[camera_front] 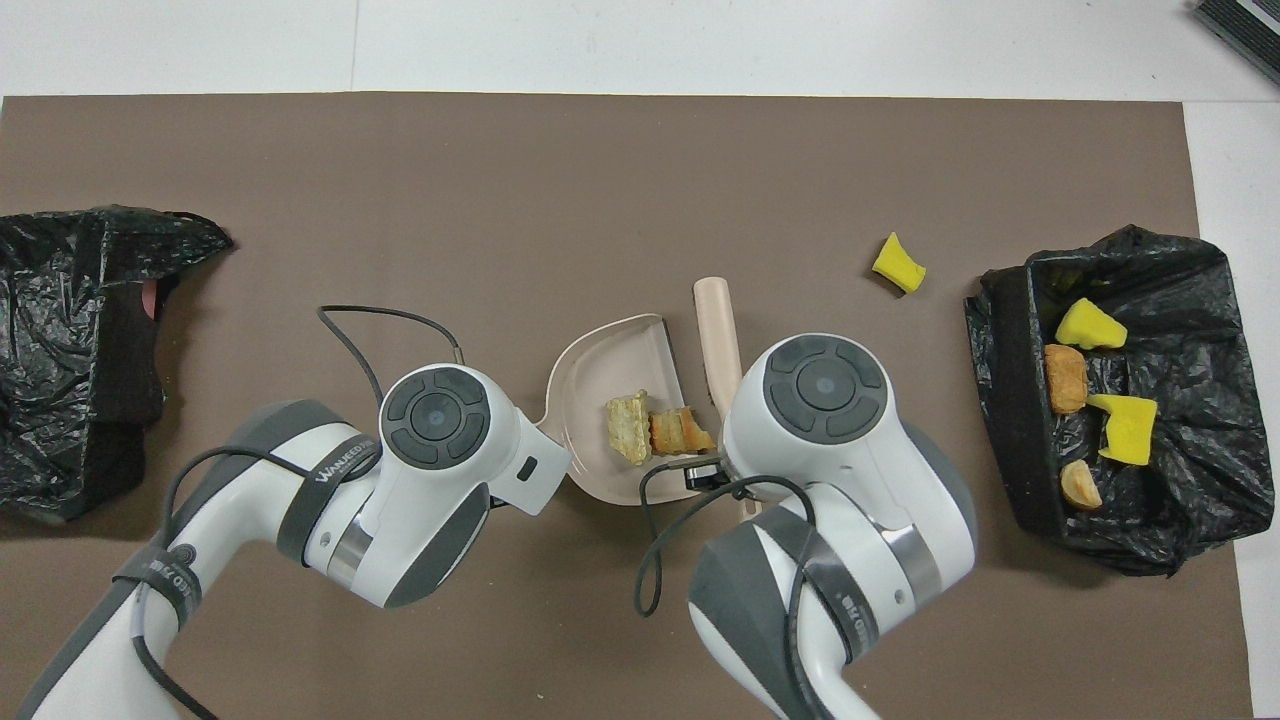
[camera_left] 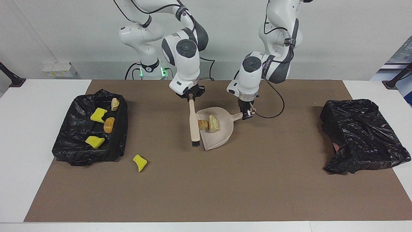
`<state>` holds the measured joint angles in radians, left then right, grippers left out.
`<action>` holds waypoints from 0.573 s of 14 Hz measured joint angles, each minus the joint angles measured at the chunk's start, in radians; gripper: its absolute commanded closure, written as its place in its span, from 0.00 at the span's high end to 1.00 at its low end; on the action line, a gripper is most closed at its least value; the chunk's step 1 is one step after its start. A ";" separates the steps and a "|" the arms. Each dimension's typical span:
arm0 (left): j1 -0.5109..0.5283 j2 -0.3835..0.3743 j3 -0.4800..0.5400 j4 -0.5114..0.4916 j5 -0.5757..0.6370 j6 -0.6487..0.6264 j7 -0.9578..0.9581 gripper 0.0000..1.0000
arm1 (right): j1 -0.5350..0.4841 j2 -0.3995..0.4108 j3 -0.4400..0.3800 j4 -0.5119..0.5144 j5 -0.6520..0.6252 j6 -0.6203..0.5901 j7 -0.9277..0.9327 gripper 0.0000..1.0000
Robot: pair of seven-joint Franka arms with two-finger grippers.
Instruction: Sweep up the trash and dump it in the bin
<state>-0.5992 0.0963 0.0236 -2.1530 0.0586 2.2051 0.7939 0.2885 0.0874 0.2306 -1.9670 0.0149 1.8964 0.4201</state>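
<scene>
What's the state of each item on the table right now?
dustpan: held by left gripper, two lumps in it
brush: held by right gripper, beside dustpan's mouth
yellow wedge: loose on mat
bin at right arm's end: four lumps inside
bin at left arm's end: no trash seen in it

White arms [camera_left: 185,61] with dark grey joints, black cables, lettered bands.

a white bench [camera_left: 38,135] carries a brown mat [camera_left: 225,187]. on the mat lie a black-lined tray of trash [camera_left: 64,141] toward the right arm's end, a crumpled black bag [camera_left: 363,138] toward the left arm's end, a dustpan [camera_left: 222,135] mid-mat, and one loose yellow wedge [camera_left: 140,162] beside the tray.
</scene>
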 measured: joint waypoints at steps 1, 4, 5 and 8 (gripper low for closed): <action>0.000 0.000 0.000 0.000 0.000 0.000 -0.001 0.00 | -0.025 0.019 -0.001 0.018 -0.040 0.000 -0.014 0.00; 0.000 0.000 0.001 -0.001 -0.001 0.000 -0.002 0.00 | -0.132 0.067 -0.005 0.058 -0.145 -0.002 -0.121 0.00; 0.000 0.000 0.001 -0.001 -0.001 0.000 -0.002 0.00 | -0.177 0.081 -0.006 0.073 -0.194 -0.007 -0.165 0.00; 0.000 0.000 0.001 -0.001 -0.001 0.001 -0.002 0.00 | -0.274 0.125 -0.008 0.127 -0.347 -0.033 -0.253 0.00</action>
<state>-0.5992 0.0963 0.0247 -2.1538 0.0580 2.2057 0.7916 0.0144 0.2129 0.2229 -1.8404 -0.3318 1.8632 0.1668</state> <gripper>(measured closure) 0.683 0.736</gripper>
